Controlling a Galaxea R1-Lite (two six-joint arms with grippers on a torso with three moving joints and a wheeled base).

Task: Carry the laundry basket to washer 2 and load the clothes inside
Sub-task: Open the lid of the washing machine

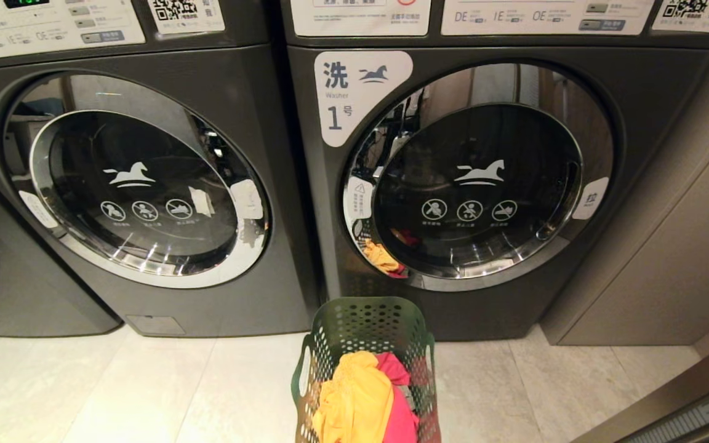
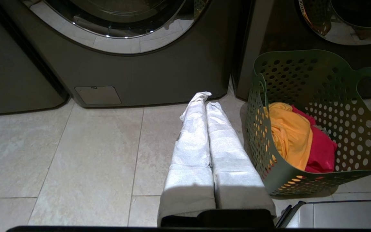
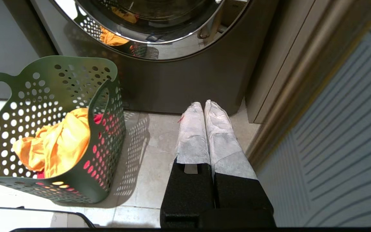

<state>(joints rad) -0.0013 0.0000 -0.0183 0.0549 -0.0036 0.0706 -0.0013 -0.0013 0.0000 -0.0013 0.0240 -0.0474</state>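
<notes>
Both my tools, left [image 2: 204, 103] and right [image 3: 204, 106], closed and empty; laundry basket [image 1: 364, 320] sits at washer 1's [image 1: 484, 178] six o'clock, so I risk loading the wrong drum.

The laundry basket [image 1: 367, 344] is green plastic, pierced with round holes, with a wavy rim and cut-out handles; it stands upright on the pale tiled floor, just in front of the washer labelled "1"; the clothes [image 1: 364, 400] lie heaped inside it, a yellow-orange garment [image 2: 290, 133] uppermost and a pink-red garment [image 2: 320, 149] beside it; washer 2 [image 1: 139, 184], dark grey, stands to the left, its round chrome-ringed door shut.
</notes>
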